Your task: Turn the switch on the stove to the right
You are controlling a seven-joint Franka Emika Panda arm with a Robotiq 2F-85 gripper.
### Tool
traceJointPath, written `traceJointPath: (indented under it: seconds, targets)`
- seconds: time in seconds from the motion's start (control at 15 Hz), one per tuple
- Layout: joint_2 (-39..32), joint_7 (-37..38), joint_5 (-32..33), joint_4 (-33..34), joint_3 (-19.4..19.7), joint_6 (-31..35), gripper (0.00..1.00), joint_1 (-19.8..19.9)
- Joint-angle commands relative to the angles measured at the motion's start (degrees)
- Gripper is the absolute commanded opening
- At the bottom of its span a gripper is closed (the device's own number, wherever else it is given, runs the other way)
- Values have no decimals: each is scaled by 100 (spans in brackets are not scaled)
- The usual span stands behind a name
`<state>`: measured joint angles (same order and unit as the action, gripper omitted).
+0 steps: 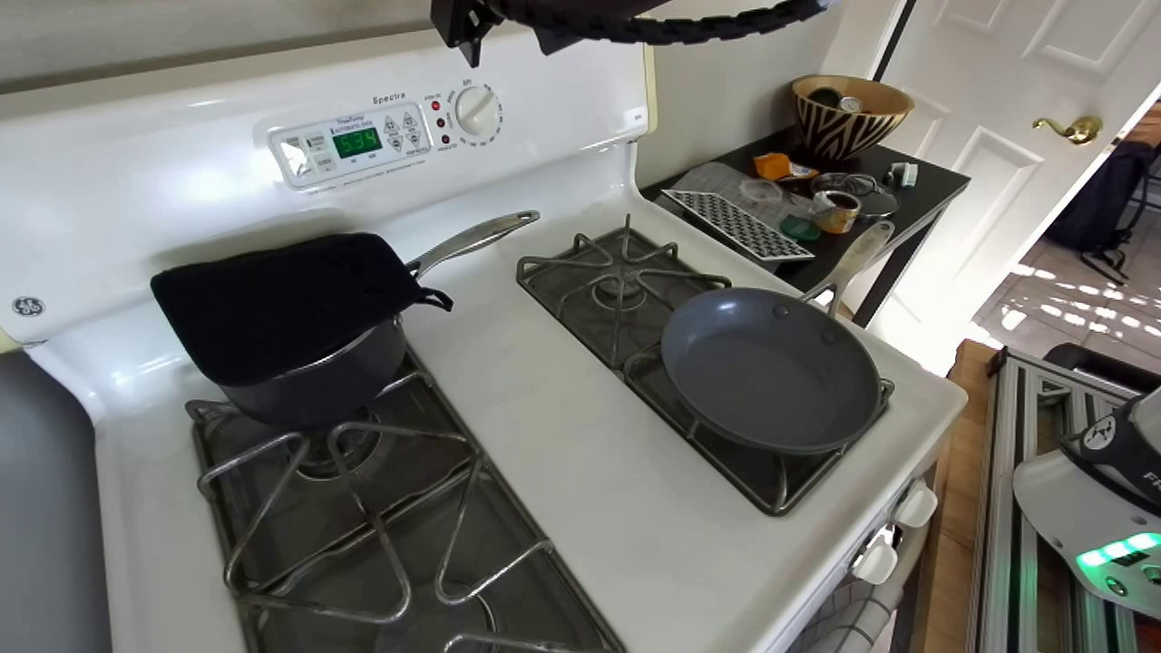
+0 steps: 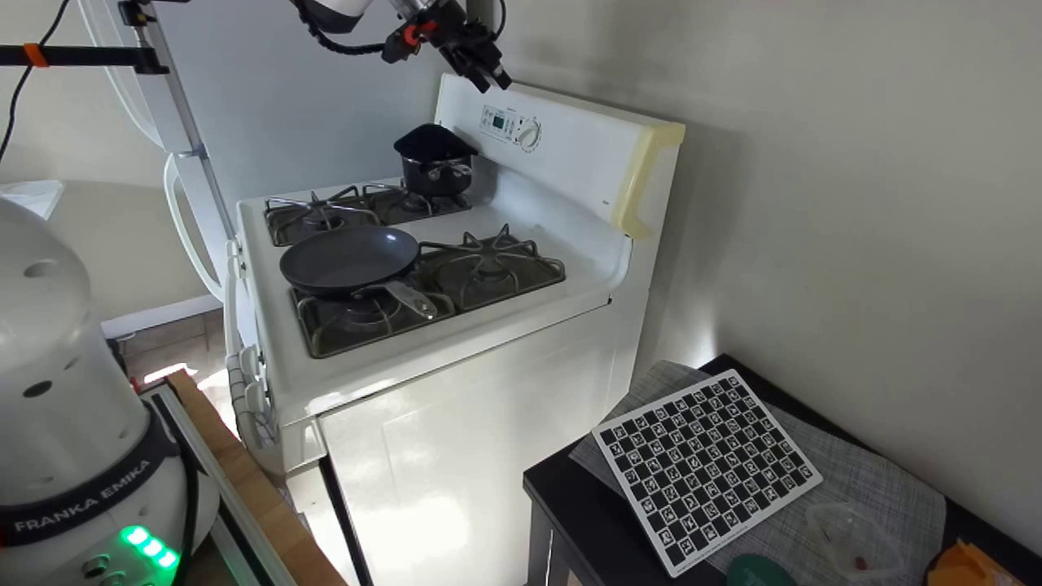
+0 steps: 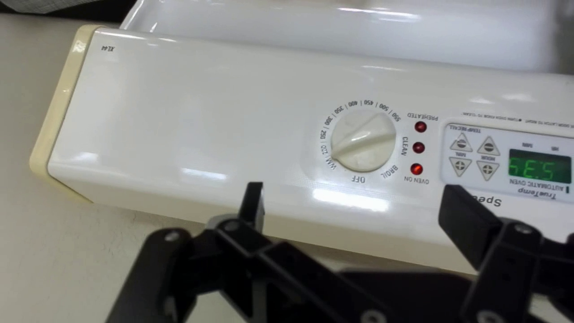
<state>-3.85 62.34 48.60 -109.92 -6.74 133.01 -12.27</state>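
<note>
The white stove (image 1: 562, 426) stands against the wall in both exterior views (image 2: 562, 252). Its raised back panel (image 3: 215, 107) bears a round white switch knob (image 3: 364, 141) beside a green display (image 3: 540, 166). The knob also shows in the exterior views (image 1: 478, 111) (image 2: 528, 133). In the wrist view the scene is upside down; one end of the knob's ridge lies near the WM mark, and the OVEN ON light glows. My gripper (image 3: 354, 190) is open with nothing between its fingers. It hovers above the panel's top edge (image 2: 492, 80), apart from the knob.
A pot with a black cloth (image 1: 286, 304) stands on a back burner below the panel. A grey frying pan (image 1: 771, 367) sits on a front burner, handle outward. A dark side table (image 2: 562, 488) holds a checkered board (image 2: 707, 470). A wall is behind the stove.
</note>
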Motion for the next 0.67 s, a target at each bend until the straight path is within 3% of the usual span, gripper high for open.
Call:
traceJointPath:
  seconds: [0.0, 0.6]
  targets:
    - [94, 316, 254, -52, -132, -295, 100, -30]
    - [21, 172, 160, 14, -189, -205, 100, 29]
